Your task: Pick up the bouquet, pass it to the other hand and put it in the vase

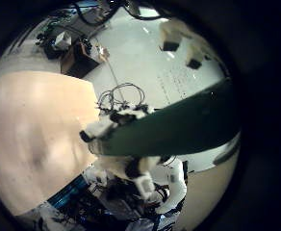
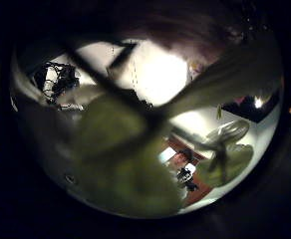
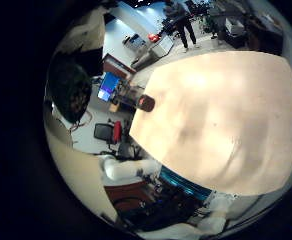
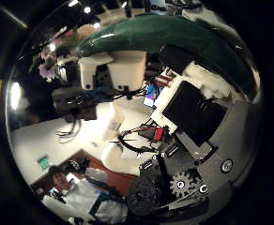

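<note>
The bouquet's dark green wrapped stem (image 1: 184,120) runs close across my left robot hand (image 1: 112,123), whose fingers curl round it; its leaves (image 2: 116,149) crowd that palm. My right robot hand (image 4: 189,112) sits just beside the stem, fingers relaxed, empty. A small vase shows.

The bouquet's stem (image 1: 179,120) crosses close before the left palm, its leaves (image 2: 116,139) pressed near, with the worktop (image 1: 35,135) lying well beyond it.

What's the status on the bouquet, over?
Left hand, right hand: grip unclear. Bouquet stem close across both palms. Small object on table, maybe vase. Nothing blocking seen.
</note>
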{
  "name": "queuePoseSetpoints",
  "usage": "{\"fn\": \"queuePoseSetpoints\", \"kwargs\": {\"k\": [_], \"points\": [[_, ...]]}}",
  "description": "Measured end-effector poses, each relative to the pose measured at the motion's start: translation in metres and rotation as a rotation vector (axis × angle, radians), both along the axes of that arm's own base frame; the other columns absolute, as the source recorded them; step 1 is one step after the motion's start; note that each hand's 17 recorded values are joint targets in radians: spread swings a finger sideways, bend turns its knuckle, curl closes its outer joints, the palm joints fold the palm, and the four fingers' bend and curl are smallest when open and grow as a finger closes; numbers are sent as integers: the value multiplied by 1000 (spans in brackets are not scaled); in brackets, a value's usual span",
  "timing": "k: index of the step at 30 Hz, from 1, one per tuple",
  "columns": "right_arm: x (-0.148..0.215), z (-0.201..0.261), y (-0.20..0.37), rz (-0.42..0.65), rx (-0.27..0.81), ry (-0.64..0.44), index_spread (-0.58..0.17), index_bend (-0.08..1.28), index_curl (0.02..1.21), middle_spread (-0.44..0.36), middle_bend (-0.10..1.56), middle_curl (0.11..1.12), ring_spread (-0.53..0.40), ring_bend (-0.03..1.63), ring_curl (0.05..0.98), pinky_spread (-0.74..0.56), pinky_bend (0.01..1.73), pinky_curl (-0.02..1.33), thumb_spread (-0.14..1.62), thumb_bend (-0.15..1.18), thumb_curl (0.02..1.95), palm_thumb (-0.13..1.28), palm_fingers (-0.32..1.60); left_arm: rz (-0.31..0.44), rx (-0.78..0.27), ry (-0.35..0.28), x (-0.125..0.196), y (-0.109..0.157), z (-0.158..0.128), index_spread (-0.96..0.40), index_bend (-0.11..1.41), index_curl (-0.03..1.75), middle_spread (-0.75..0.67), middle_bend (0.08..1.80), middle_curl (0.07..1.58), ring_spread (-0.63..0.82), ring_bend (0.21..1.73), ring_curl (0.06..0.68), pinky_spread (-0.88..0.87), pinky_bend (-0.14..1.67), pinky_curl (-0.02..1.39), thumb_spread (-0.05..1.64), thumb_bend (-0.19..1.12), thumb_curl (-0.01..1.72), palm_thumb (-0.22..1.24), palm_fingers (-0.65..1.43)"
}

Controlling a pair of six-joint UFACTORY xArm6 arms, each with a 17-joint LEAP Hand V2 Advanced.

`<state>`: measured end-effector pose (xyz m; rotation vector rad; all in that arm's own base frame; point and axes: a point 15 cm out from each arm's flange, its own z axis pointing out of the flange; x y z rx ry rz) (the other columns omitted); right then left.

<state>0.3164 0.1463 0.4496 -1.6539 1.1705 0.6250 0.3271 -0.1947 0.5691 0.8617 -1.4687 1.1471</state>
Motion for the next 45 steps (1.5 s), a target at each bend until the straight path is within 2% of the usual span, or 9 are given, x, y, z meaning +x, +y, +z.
{"fn": "queuePoseSetpoints", "kwargs": {"k": [4,7,11,15,17,20,29,37,45], "points": [[-1,-11,-1,-12,12,32,-205,1207,838,-105,1412,706,-178,1476,659,-208,1281,788,871,-22,1146,1105,1142,71,-37,9,13,1,0,-371,691,518,-345,1033,745,-371,1320,457,-341,1044,649,984,146,476,815,1266],[4,-19,-4,-44,20,49,-209,1201,836,-109,1401,703,-180,1457,655,-222,1265,786,889,-44,1073,1017,1131,73,-39,-7,10,2,0,-443,825,604,-392,1124,790,-389,1397,496,-399,1132,718,981,134,513,855,1196],[10,-29,-12,-82,14,57,-255,959,772,-127,1266,646,-198,1373,602,-338,1177,716,953,-64,925,843,952,102,-37,-49,10,7,8,-507,924,694,-421,1193,825,-393,1465,528,-452,1209,793,992,113,553,885,1131],[11,-34,-17,-95,13,67,-321,532,672,-150,1041,582,-237,1323,574,-406,1272,702,982,-48,804,760,451,175,-28,-102,20,30,21,-546,962,762,-435,1235,846,-393,1505,548,-485,1234,851,1004,94,589,906,1089],[13,-35,-20,-104,14,70,-349,461,624,-143,913,541,-225,1268,552,-319,1221,706,988,-46,757,731,200,228,-22,-152,26,45,35,-559,969,792,-440,1249,852,-394,1517,553,-499,1240,877,1007,83,604,915,1077],[14,-37,-26,-115,19,75,-379,377,538,-108,767,475,-177,1146,484,-151,1188,675,990,-38,701,711,57,304,-16,-204,33,66,53,-575,968,831,-444,1263,858,-394,1528,559,-516,1239,912,1018,64,623,917,1063],[20,-44,-35,-133,26,99,-435,228,414,-22,495,362,90,920,344,294,1064,559,989,-36,577,650,-33,569,66,-361,41,159,100,-609,929,929,-448,1274,865,-392,1538,563,-555,1206,994,1020,14,671,937,1052],[26,-49,-36,-128,34,119,-421,164,359,18,403,336,163,833,289,430,975,479,988,-31,516,618,-3,755,184,-426,18,245,104,-629,892,996,-450,1269,866,-390,1537,561,-581,1164,1049,1018,-12,698,945,1059],[33,-58,-39,-123,42,138,-407,158,322,30,358,330,182,799,259,468,952,429,990,-28,485,619,37,836,244,-387,-9,305,76,-646,856,1046,-452,1263,867,-388,1533,559,-603,1130,1089,1016,-11,714,932,1067]]}}
